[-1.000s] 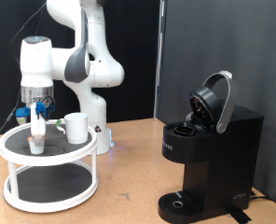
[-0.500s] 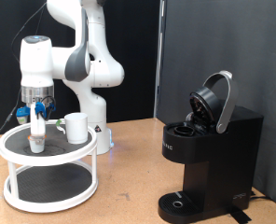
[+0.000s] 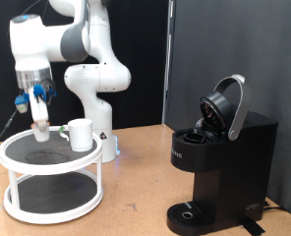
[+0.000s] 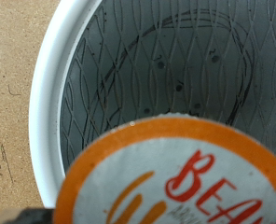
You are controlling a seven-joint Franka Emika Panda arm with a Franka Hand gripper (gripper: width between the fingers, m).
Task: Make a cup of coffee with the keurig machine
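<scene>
Since a second ago the gripper [image 3: 38, 126] has risen off the upper shelf of the white two-tier round rack [image 3: 51, 182] and now hangs above it, clenched on a coffee pod [image 3: 38, 132] — the wrist view shows that pod's [image 4: 183, 175] orange-rimmed foil lid with red lettering filling the lower frame, the rack's [image 4: 47, 112] dark mesh floor and white rim behind it. The cup [image 3: 81, 134] stands upright on the same upper shelf, just beside the gripper, toward the back left corner of the wooden counter [image 3: 136, 187]. The keurig machine [image 3: 221, 162] sits well apart near the counter's right edge — lid tipped open, drip tray bare.
</scene>
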